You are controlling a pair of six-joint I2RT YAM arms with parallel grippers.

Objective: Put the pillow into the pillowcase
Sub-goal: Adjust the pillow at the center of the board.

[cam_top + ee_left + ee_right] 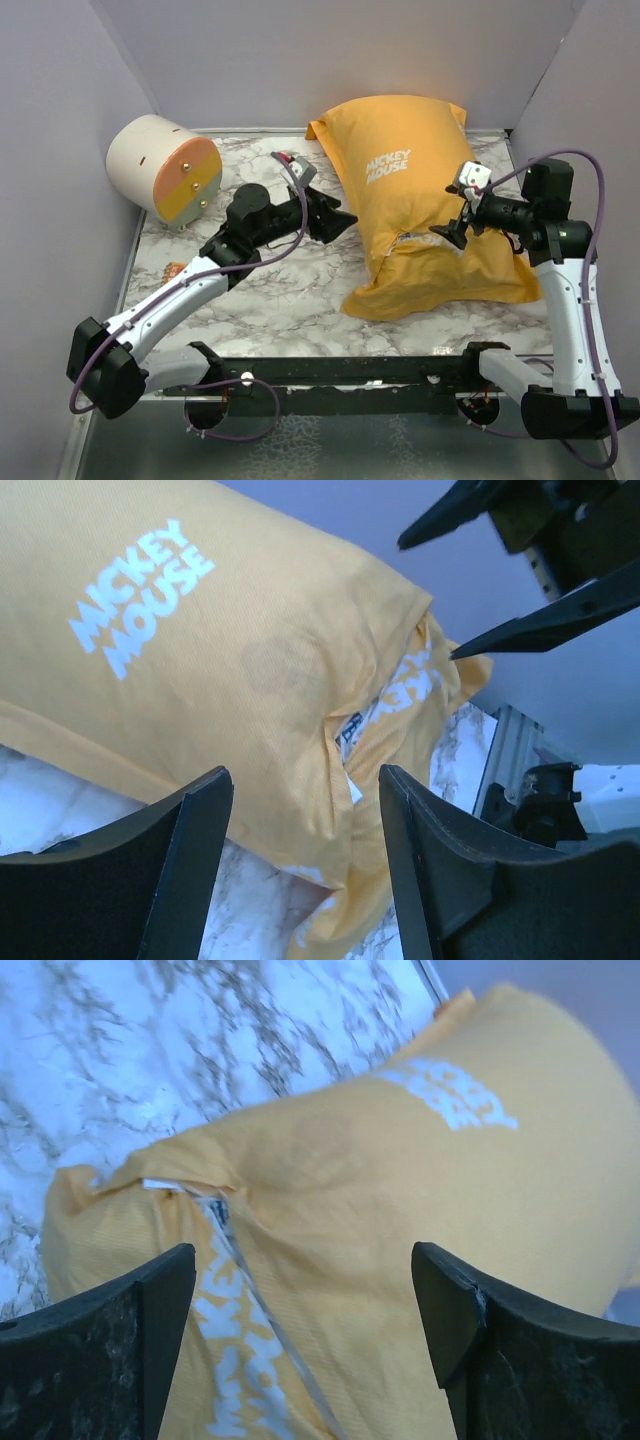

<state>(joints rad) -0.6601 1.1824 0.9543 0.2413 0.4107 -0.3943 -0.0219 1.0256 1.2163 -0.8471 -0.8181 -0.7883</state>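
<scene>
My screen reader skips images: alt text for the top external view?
A plump yellow pillowcase lettered MICKEY MOUSE lies on a marble table. The open left gripper points at its side; the open right gripper hangs over it. A cylinder sits far left.

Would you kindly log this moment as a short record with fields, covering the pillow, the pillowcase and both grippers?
pillowcase: lies on the table, lettering up, plump and filled
pillow: inside the pillowcase; only a white sliver shows at the slit near its near end
left gripper: open, holding nothing, at the pillowcase's left side
right gripper: open, holding nothing, over the pillowcase's near right part
cylinder: far left of the table, apart from the pillowcase
</scene>
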